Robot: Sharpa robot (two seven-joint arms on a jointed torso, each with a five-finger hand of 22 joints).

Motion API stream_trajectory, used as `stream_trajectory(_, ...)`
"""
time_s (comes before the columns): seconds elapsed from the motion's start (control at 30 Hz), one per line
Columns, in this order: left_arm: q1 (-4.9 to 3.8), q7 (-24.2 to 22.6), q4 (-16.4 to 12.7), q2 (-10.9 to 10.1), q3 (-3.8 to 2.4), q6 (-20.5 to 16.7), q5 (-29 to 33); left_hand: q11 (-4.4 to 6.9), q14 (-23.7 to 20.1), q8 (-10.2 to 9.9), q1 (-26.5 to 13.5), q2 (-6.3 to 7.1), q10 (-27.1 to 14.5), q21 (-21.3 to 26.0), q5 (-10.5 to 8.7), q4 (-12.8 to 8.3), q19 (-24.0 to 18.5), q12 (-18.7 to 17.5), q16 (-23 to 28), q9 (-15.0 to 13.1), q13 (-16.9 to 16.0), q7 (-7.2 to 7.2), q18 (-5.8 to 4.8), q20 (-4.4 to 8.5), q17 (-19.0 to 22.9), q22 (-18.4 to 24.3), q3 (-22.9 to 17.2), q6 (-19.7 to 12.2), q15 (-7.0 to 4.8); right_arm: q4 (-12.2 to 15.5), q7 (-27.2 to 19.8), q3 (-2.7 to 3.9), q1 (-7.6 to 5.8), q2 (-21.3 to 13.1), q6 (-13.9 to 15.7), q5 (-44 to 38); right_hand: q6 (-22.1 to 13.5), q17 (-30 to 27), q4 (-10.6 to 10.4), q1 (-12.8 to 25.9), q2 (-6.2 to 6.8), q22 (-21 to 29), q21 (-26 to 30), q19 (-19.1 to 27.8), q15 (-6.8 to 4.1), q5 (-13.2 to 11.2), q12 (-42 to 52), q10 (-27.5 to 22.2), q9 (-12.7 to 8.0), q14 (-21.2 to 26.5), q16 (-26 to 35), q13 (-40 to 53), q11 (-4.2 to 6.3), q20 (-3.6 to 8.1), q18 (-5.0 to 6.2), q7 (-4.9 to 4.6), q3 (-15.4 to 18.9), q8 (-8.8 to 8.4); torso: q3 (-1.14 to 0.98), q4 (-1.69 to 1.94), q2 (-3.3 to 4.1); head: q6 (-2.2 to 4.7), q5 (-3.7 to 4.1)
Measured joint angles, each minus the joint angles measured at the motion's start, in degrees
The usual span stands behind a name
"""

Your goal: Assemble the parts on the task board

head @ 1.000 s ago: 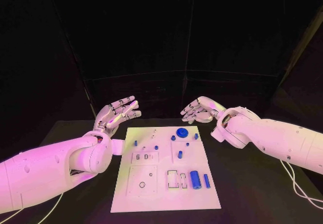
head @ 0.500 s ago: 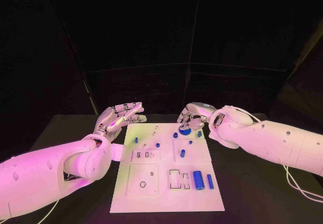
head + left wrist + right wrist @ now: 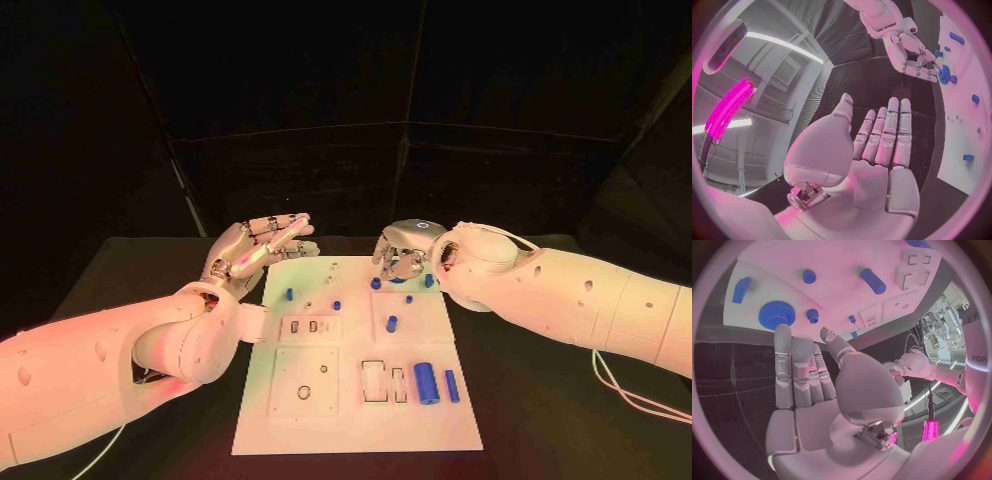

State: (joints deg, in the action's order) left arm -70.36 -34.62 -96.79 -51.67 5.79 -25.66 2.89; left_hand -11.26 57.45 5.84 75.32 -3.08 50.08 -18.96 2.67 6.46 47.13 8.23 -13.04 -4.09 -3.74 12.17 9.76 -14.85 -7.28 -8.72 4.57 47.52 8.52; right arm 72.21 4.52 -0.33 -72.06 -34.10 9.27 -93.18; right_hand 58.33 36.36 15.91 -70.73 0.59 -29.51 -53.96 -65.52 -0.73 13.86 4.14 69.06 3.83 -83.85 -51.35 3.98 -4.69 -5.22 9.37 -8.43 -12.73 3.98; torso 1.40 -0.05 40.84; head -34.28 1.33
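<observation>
The white task board (image 3: 325, 400) lies in the middle of the black table. A thick blue cylinder (image 3: 424, 380) and a slim one (image 3: 450, 386) lie near its right edge, with small blue pegs (image 3: 391, 323) further back. My right hand (image 3: 404, 250) hovers over the board's far edge, fingers pointing down. In the right wrist view its fingertips (image 3: 783, 331) reach the rim of a blue gear (image 3: 777, 315) without gripping it. My left hand (image 3: 260, 248) is held up beside the board's far left corner, palm (image 3: 879, 150) flat, fingers straight and holding nothing.
Around the gear sit a blue block (image 3: 741, 289), a round stud (image 3: 809, 276) and a cylinder (image 3: 873, 281). White cut-out plates (image 3: 307, 385) fill the board's near left. Black table (image 3: 562, 420) surrounds the board; dark panels stand behind it.
My right hand has swung inward and down from beyond the board's far right corner to the gear. My left hand has drifted slightly towards the board.
</observation>
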Motion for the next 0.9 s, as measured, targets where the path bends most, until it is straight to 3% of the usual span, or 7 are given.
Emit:
stream_trajectory(0.2, -0.16, 0.2, -0.1, 0.0, 0.02, 0.3, 0.0, 0.00, 0.0, 0.0, 0.0, 0.00, 0.0, 0.0, 0.00, -0.2, 0.2, 0.0, 0.0, 0.0, 0.1, 0.00, 0.00, -0.20, 0.0, 0.0, -0.2, 0.0, 0.00, -1.1, 0.3, -0.01, -0.04, 1.0, -1.4, -1.0, 0.0, 3.4, -0.2, 0.0, 0.00, -3.2, -2.7, -0.2, 0.00, 0.0, 0.0, -0.1, 0.0, 0.0, -3.3, 0.0, 0.09, -0.23, 0.00, 0.00, -0.5, 0.00, 0.05, 0.23, 0.29, -0.10, -0.06)
stream_trajectory(0.9, -0.85, 0.4, -0.7, -0.3, 0.01, 1.0, 0.0, 0.00, 0.0, 0.0, 0.2, -0.23, 0.0, 0.0, 0.00, -0.2, 0.2, -0.2, 0.0, 0.1, 0.1, 0.00, -0.01, -0.19, 0.0, 0.0, -0.2, 0.0, 0.00, -4.8, 0.4, -0.02, -0.05, 3.8, -5.0, -2.1, -0.2, 8.4, -0.4, 0.0, 0.00, -8.2, -6.8, -1.1, 0.00, -0.5, 0.0, -0.7, 0.0, 0.0, -8.3, 0.0, -0.12, -0.29, -0.01, -0.20, -1.9, 0.00, -0.08, 0.37, 1.04, -0.53, -0.23)
